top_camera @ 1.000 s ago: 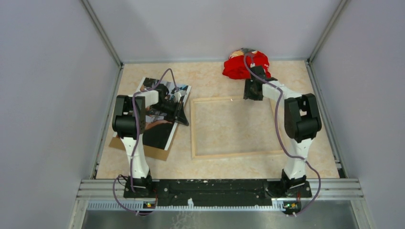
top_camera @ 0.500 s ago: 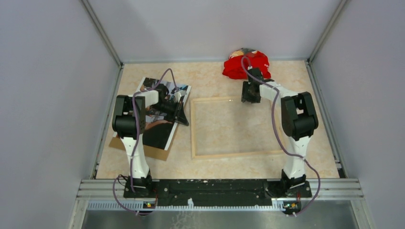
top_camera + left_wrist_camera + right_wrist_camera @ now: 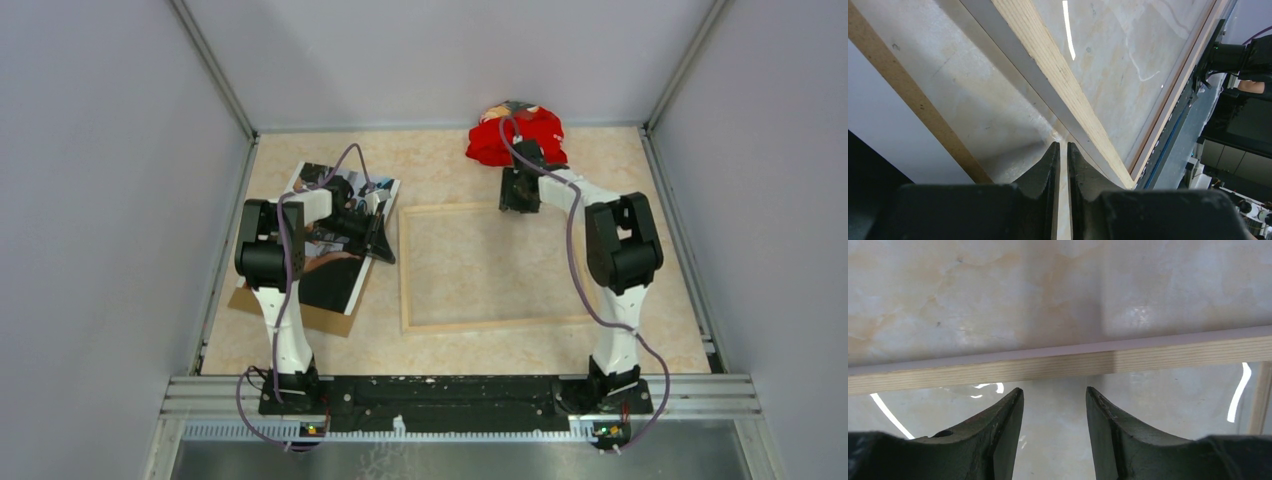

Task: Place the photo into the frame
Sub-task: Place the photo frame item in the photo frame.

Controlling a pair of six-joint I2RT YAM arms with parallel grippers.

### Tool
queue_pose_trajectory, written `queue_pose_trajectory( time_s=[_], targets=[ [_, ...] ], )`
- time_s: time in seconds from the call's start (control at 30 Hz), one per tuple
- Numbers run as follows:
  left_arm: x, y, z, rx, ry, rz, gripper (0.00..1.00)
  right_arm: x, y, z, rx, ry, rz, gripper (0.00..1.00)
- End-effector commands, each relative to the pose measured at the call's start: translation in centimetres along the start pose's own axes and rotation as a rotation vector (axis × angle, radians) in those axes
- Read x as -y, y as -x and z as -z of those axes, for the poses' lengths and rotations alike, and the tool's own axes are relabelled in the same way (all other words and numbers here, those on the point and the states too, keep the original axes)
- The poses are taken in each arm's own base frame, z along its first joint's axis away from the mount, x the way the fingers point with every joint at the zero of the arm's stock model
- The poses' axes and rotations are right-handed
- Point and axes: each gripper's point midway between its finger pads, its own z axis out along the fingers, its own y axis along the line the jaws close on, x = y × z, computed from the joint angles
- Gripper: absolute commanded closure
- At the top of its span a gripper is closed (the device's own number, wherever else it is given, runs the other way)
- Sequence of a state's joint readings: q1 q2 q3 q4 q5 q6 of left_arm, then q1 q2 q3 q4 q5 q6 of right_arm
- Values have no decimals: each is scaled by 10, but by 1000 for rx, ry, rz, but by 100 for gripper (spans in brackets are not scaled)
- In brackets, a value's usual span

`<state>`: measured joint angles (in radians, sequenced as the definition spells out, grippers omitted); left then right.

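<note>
Over on the left of the table [image 3: 450,170], the photo [image 3: 335,285] lies face up on a brown backing board [image 3: 315,318]. The left claw [image 3: 1061,146] sits at its right edge, clenched down to a thin slit. Honestly can't tell if the edge is actually pinched in there. The frame [image 3: 500,323] is just to the right of that claw, wood side up, with its long axis running left-right. The photo's long axis runs near-far and a bit skewed, so I'd guess it needs a turn on the way over. The left arm is clearly nearer the photo. The right claw [image 3: 1054,390] hangs spread and empty over the frame's far rail. There's a red bundle [image 3: 515,135] beyond it. No brands or readable writing anywhere.
</note>
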<state>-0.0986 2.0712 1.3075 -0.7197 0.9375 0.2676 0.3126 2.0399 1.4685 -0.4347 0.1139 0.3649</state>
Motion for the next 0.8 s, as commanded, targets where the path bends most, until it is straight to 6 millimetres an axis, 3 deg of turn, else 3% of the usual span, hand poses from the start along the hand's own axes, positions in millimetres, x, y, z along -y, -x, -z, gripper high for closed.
queue_pose_trajectory(
  time_s=[0.0, 0.2, 0.47, 0.77],
  targets=[
    [2, 7, 3, 15, -19, -26, 85, -50, 34, 32, 116, 104, 11, 50],
    [3, 7, 2, 16, -22, -26, 85, -97, 19, 41, 116, 169, 68, 50],
    [2, 6, 2, 15, -26, -26, 85, -133, 3, 41, 93, 235, 100, 50],
    [4, 8, 2, 20, -31, -25, 85, -143, -9, 21, 45, 234, 105, 50]
  ],
)
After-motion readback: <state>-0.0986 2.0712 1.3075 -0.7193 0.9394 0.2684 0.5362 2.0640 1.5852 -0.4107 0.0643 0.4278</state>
